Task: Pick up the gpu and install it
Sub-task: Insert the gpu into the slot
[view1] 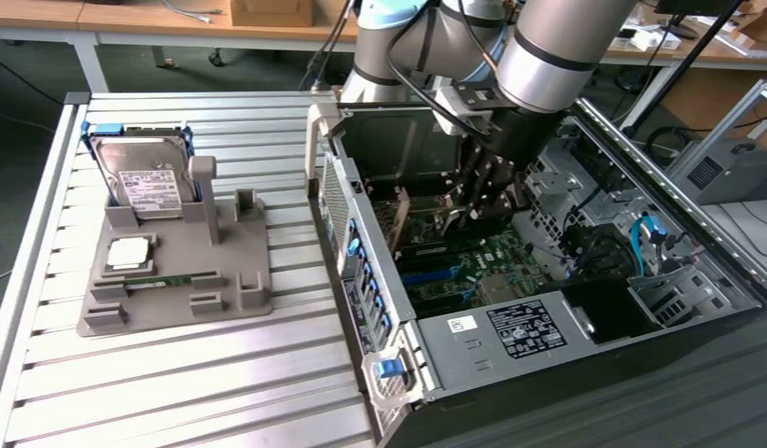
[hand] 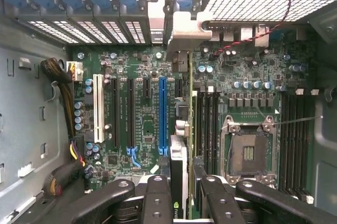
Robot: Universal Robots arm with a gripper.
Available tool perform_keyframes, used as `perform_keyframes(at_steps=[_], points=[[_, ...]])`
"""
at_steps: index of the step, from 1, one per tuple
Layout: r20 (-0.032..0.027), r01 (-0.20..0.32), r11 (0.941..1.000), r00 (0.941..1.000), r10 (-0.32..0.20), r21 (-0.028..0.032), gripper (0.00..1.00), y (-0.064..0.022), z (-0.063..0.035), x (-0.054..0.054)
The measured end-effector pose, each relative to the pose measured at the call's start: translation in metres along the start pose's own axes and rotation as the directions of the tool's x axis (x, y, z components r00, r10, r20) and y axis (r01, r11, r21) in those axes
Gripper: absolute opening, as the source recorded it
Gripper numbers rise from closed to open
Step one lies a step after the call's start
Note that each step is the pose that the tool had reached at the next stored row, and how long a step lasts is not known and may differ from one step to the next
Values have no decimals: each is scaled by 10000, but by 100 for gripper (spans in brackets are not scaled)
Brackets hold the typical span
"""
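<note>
The hand (hand: 181, 195) grips the gpu (hand: 179, 166) edge-on between its fingers (hand: 158, 197), holding it upright at lower centre of the wrist view above the motherboard (hand: 142, 108), likely so its edge meets the blue slot (hand: 162, 113) inside the open computer case (view1: 483, 355).

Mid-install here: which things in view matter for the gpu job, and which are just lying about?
In the job:
gpu, gripped edge-on by the gripper
open computer case
motherboard with its blue slot

Lying about:
hard drive
memory stick
processor chip
grey holder carrying those three
</note>
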State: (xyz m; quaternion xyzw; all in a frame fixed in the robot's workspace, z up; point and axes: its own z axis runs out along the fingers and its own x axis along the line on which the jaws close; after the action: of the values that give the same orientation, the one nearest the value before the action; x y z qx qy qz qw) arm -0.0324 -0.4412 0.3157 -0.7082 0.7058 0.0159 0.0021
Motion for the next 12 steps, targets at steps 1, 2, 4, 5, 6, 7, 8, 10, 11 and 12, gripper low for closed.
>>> perform_keyframes(at_steps=[1, 2, 4, 5, 6, 7, 8, 10, 11, 12], points=[[-1, -1, 10000, 10000, 1, 0, 27, 6, 5, 1], [-1, 0, 10000, 10000, 0, 0, 27, 10, 8, 2], [-1, 0, 10000, 10000, 0, 0, 27, 22, 18, 5], [0, 0, 10000, 10000, 0, 0, 27, 30, 25, 7], [0, 0, 10000, 10000, 0, 0, 27, 35, 28, 8], [0, 0, 10000, 10000, 0, 0, 27, 42, 32, 9], [-1, 1, 10000, 10000, -1, 0, 27, 47, 34, 10], [0, 0, 10000, 10000, 0, 0, 27, 59, 42, 12], [0, 0, 10000, 10000, 0, 0, 27, 66, 45, 14], [-1, 0, 10000, 10000, 0, 0, 27, 72, 49, 15]])
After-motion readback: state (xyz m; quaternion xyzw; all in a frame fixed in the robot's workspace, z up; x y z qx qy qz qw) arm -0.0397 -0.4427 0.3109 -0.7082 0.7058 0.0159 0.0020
